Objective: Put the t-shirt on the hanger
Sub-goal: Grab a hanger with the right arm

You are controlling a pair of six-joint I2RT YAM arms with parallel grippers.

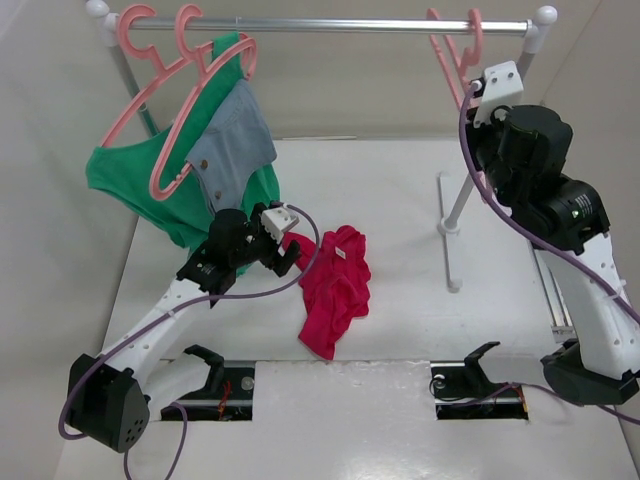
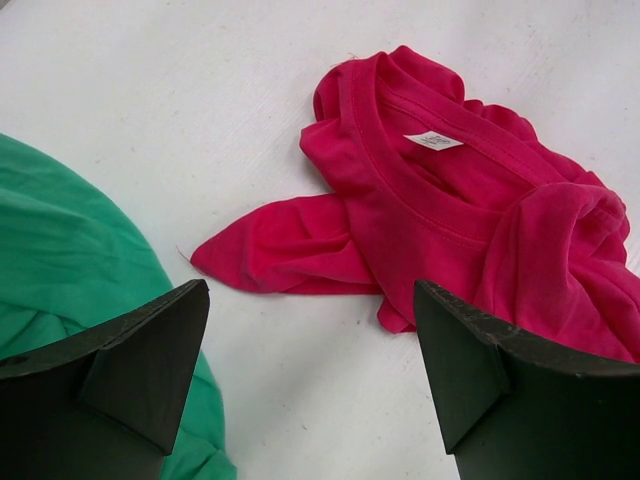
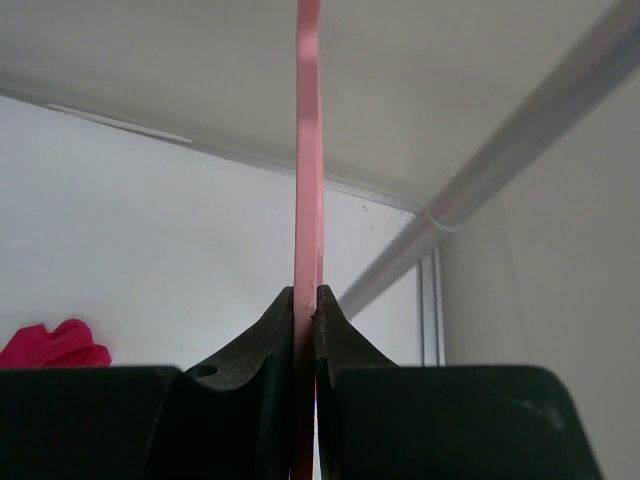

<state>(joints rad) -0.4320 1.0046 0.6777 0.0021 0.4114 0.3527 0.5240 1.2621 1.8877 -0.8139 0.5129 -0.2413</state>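
Under the rail [image 1: 330,24], right tool [image 3: 306,292] pinches the hanger [image 3: 308,150]; left tool [image 2: 310,290] gapes.

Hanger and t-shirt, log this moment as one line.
right end effector: shut on hanger | left end effector: open near t-shirt | t-shirt: crumpled on table

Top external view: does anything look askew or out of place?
The t-shirt lies crumpled on the table, not hung. The grey-blue garment hangs lopsided off a tilted pink hanger beside the green garment.

White arm links [image 1: 598,300], black joints [image 1: 105,400], purple cables [image 1: 466,130], black wedge-shaped pincer fingers [image 2: 130,370].
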